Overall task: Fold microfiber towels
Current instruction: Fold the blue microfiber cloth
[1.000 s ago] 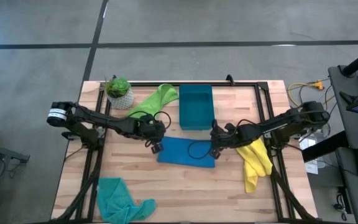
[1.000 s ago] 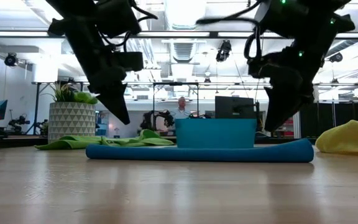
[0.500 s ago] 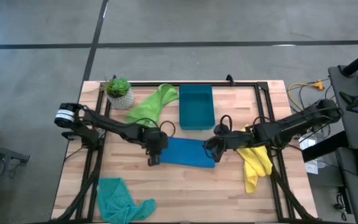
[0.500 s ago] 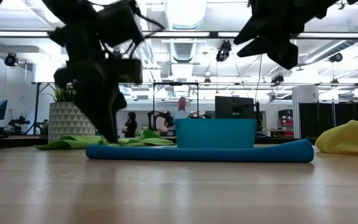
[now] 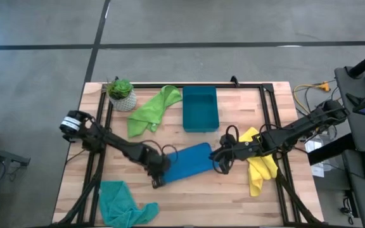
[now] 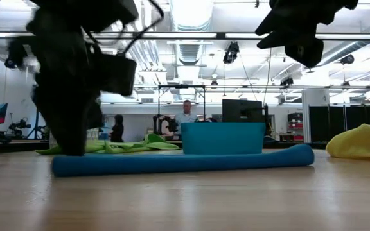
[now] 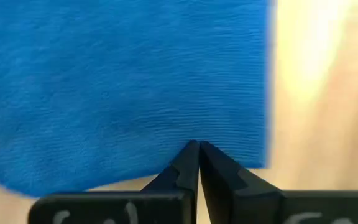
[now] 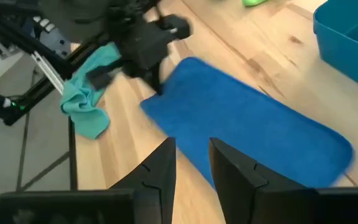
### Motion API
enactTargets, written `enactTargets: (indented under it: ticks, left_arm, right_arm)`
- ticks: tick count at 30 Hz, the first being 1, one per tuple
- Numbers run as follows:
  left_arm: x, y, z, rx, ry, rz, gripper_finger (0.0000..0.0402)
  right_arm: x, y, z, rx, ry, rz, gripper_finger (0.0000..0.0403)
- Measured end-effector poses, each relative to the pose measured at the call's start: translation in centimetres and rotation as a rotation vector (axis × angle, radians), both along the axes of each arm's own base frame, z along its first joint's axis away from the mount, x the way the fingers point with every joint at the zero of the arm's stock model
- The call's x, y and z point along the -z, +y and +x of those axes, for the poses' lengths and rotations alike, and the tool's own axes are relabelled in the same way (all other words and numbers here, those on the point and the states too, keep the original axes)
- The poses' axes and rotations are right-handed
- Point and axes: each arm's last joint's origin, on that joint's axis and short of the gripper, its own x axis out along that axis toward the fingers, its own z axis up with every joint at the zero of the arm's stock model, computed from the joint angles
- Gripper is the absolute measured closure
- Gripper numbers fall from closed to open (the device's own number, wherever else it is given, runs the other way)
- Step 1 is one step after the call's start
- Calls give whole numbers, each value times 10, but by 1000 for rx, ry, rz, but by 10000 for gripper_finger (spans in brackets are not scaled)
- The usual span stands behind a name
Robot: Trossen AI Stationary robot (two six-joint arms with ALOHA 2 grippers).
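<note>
The blue towel [image 5: 187, 162] was bright blue with tiny fine lines in its cloth. The lime green towel [image 5: 149, 108] was a light, leafy green. The yellow towel [image 5: 259, 166] was sunny yellow. The teal towel [image 5: 122, 202] was blue-green. The plastic bin [image 5: 199, 109] was a deeper teal-blue. The table [image 5: 233, 196] was pale wood with light and darker strips. The plant pot [image 5: 124, 100] was white with a zigzag pattern, and its plant [image 5: 119, 87] was green. Both arms were black, and so were the left gripper [image 5: 157, 181] and right gripper [image 5: 218, 164].
</note>
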Motion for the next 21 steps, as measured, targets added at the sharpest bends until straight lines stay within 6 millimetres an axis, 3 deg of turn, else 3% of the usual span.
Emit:
enactTargets:
  ticks: [5,11,17,21]
  left_arm:
    - [-16,-22,10,-42,-120,-164,401]
    - [-39,-22,15,-71,-195,-179,401]
    - [-38,12,36,-73,-246,-121,402]
    - [-32,40,66,-13,-289,-38,402]
  right_arm:
    - [1,0,-1,-30,11,-48,312]
    - [1,0,-1,-48,15,-78,314]
    - [-1,2,-2,-53,-2,-63,314]
    - [-12,12,-7,-92,-88,-25,314]
